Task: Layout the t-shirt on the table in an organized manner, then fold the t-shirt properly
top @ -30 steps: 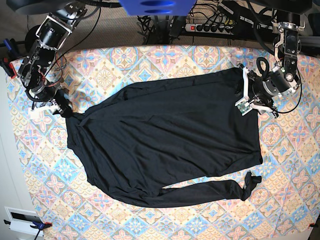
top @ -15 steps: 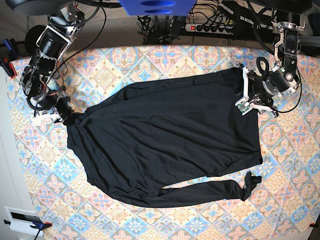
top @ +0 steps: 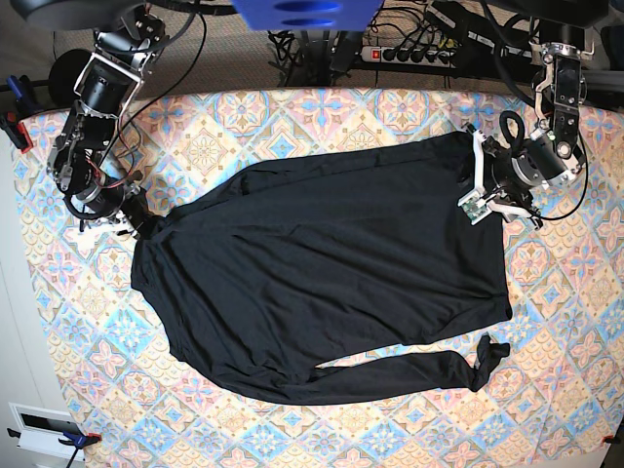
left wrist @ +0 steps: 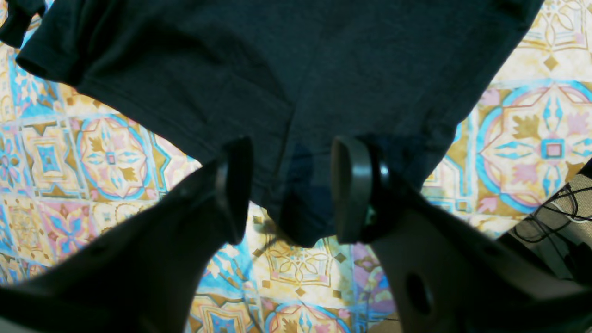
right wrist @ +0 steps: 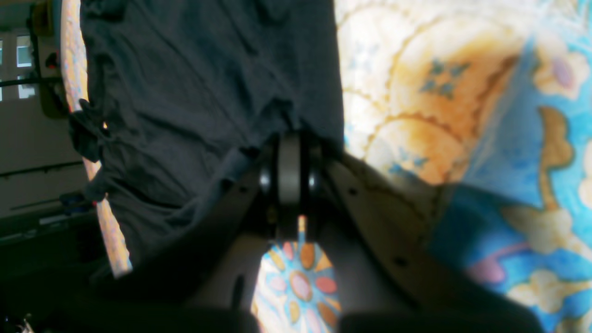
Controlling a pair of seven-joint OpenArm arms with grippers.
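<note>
The black t-shirt (top: 322,263) lies spread across the patterned table (top: 244,117), one long sleeve (top: 409,372) stretched along its front side. At the shirt's left end in the base view, my right gripper (top: 136,222) is shut on a bunched corner of fabric. The right wrist view shows its pads (right wrist: 289,171) pressed together with t-shirt (right wrist: 185,92) cloth pinched in them. My left gripper (top: 480,190) sits at the shirt's right edge. In the left wrist view it (left wrist: 291,189) stands open, its fingers (left wrist: 351,189) astride a tip of the t-shirt (left wrist: 296,69).
A power strip (top: 409,54) and cables lie beyond the table's far edge. A white box (top: 44,429) sits off the near left corner. Patterned cloth shows all around the shirt, widest along the far side.
My right gripper has shifted a little toward the shirt and closed on its left corner, drawing that fabric into a bunch. The left arm has not moved.
</note>
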